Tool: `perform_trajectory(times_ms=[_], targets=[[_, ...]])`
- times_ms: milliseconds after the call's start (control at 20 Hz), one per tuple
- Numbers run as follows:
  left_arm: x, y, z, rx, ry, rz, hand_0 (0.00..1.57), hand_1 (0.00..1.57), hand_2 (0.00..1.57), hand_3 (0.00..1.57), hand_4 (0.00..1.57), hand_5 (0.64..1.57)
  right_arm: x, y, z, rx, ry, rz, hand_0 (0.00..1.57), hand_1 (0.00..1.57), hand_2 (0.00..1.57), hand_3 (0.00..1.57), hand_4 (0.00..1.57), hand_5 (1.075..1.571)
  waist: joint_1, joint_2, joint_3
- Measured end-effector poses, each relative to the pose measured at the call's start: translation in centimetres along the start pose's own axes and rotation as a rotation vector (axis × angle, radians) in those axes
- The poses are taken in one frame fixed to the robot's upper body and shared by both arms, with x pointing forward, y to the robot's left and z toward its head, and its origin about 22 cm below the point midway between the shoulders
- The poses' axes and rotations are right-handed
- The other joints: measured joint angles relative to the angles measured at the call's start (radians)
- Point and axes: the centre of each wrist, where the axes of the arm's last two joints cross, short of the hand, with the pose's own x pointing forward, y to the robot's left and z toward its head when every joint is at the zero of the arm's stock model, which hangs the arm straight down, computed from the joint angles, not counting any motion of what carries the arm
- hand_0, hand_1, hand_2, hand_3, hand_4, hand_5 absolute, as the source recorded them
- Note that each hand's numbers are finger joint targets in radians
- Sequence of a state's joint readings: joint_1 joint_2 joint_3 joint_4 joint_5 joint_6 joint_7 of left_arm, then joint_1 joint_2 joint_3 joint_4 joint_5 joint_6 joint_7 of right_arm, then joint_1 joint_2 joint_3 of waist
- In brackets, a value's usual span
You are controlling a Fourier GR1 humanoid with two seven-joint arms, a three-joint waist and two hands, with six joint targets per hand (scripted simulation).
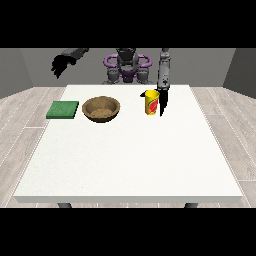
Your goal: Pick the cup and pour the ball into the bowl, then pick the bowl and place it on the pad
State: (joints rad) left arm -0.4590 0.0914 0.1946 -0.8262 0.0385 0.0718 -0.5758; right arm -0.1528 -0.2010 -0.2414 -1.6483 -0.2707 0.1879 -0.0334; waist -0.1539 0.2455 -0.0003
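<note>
Yellow cup [151,102] stands upright, unpoured, beside my straight-fingered, empty hand at the view's right [162,102], while the wooden bowl [101,108] waits near the green pad [63,110], everything undone.

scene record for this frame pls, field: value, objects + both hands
table: white table, robot behind it
cup: yellow cup, upright, right of the bowl
bowl: brown wooden bowl, near the table's middle, between pad and cup
pad: green pad, flat, left of the bowl, apart from it
ball: not visible
hand at the view's right: lowered beside the cup's right side, fingers pointing down; contact cannot be told
hand at the view's left: raised above the table's far left corner, holding nothing
task stage: cup not yet lifted
</note>
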Motion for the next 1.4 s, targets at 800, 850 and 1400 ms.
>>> perform_trajectory(times_ms=[800, 850, 1400], targets=[[-0.5, -1.9, -1.5, 0.051, 0.017, -0.365, 1.29, 1.29, 1.57, 1.57, 1.41, 1.467, 2.0, -5.5, -0.6, -0.007, 0.081, -0.009, 0.0, 0.0, 0.0, 0.31, 0.63, 1.563, -0.041, -0.093, 0.0026], [-0.2, -2.6, -1.9, 0.034, 0.011, -0.406, 1.3, 1.3, 1.57, 1.57, 1.4, 1.488, 1.7, -5.9, -0.7, -0.019, 0.091, -0.013, 0.0, 0.0, 0.0, 0.28, 0.64, 1.564, -0.032, -0.106, 0.0028], [1.1, -8.2, -3.9, -0.149, -0.051, -1.086, 1.36, 1.36, 1.57, 1.57, 1.47, 1.531, -2.2, -7.4, 0.3, -0.051, 0.241, -0.037, 0.0, 0.0, 0.0, 0.07, 0.69, 1.559, -0.017, -0.245, 0.007]])
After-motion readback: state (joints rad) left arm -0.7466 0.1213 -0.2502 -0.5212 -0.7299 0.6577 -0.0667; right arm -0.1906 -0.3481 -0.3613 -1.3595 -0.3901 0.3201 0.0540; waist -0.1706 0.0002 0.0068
